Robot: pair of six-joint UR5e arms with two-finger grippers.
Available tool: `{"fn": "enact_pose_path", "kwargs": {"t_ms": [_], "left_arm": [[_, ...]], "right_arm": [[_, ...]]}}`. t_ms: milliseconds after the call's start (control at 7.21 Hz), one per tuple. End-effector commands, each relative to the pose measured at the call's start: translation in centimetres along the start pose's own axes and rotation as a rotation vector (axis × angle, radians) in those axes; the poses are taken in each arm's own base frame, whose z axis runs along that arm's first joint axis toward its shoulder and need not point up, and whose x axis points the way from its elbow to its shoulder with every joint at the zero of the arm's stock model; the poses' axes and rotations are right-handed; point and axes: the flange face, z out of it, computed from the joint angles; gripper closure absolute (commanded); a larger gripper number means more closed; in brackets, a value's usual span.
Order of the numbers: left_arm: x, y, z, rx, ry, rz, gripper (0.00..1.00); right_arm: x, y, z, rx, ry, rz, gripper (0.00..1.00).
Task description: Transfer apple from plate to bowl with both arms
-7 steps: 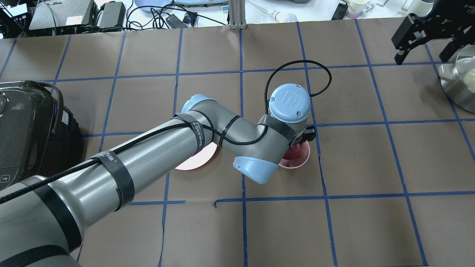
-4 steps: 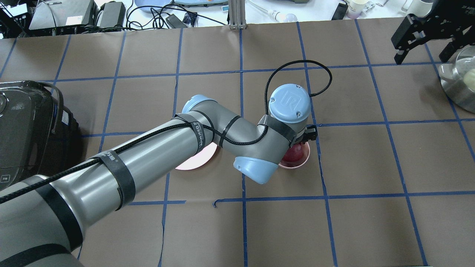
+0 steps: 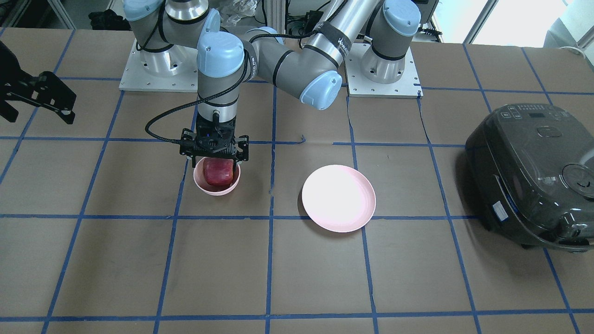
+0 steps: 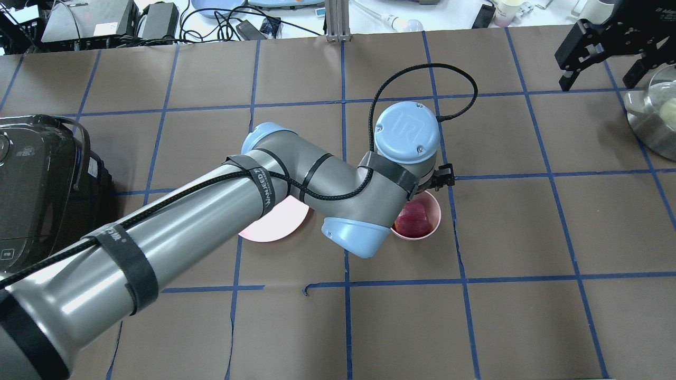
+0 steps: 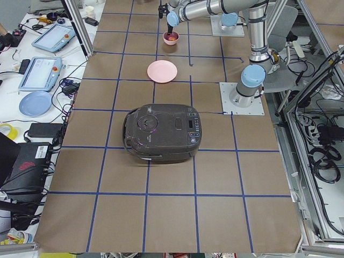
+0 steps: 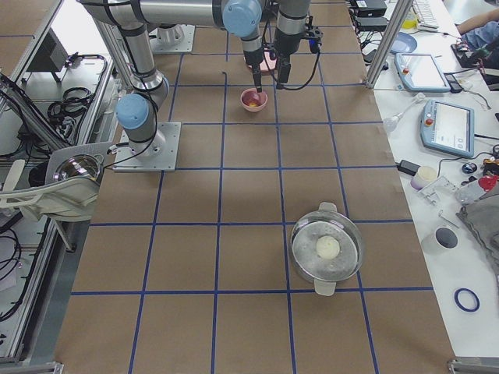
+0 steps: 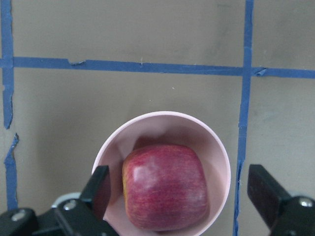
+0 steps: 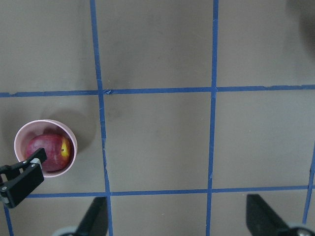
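The left claw [image 3: 214, 157] hangs well above a small pink bowl [image 7: 219, 152], its two fingers spread wide, one on each side of the rim, holding nothing. A dark red apple [image 7: 165, 187] lies inside the bowl and fills much of it. The bowl stands well in from every edge of the brown table [image 3: 417, 278], nearer the robot's edge than the operators' edge. Beside it, toward the table's left end, sits a wide pink plate [image 3: 338, 198], bare. The right claw [image 4: 598, 74] hangs high, toward the right end, also spread and holding nothing.

The transfer looks done, so the risk lies in the retreat. The fingers have risen well above the rim; a sideways pull lower down could clip the bowl and tip or drag it. The bowl looks light and the apple rides high in it, so a knock might roll the fruit out.

Count: one apple, one bowl, one plate, two arms, two claws. Also one dark rice cooker [image 3: 533, 171] by the left end and one metal pot [image 4: 647, 132] by the right end.
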Motion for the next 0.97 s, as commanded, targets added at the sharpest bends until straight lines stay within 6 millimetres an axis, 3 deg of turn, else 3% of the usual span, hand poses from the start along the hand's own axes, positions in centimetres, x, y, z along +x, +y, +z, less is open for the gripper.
{"fn": "enact_pose_path", "kwargs": {"t_ms": [0,139,277,416,554,693,832], "left_arm": [[-6.2,-3.0,-5.5,-0.063,-0.083,0.004,0.0],[-11.0,-5.6,-8.6,-0.082,-0.096,-0.042,0.0],[-16.5,-7.2,-10.7,-0.129,-0.126,-0.054,0.0],[-20.8,-8.5,-13.3,-0.147,-0.141,-0.042,0.0],[-24.3,-8.8,-16.6,-0.142,-0.147,-0.055,0.0],[-25.9,-8.9,-19.2,-0.13,-0.145,-0.063,0.0],[-26.2,-9.3,-21.5,-0.106,-0.144,-0.046,0.0]], "right_arm": [[-4.4,0.3,0.7,-0.009,0.002,-0.003,0.0],[-7.7,0.6,1.0,-0.01,0.011,0.042,0.0],[-10.3,1.4,0.8,-0.006,0.011,0.037,0.0],[-12.9,2.3,1.3,-0.014,0.016,0.02,0.0],[-13.9,2.7,1.8,-0.022,0.018,0.011,0.0],[-13.7,2.6,2.0,-0.027,0.026,-0.002,0.0],[-13.6,2.5,2.0,-0.026,0.024,0.001,0.0]]}}
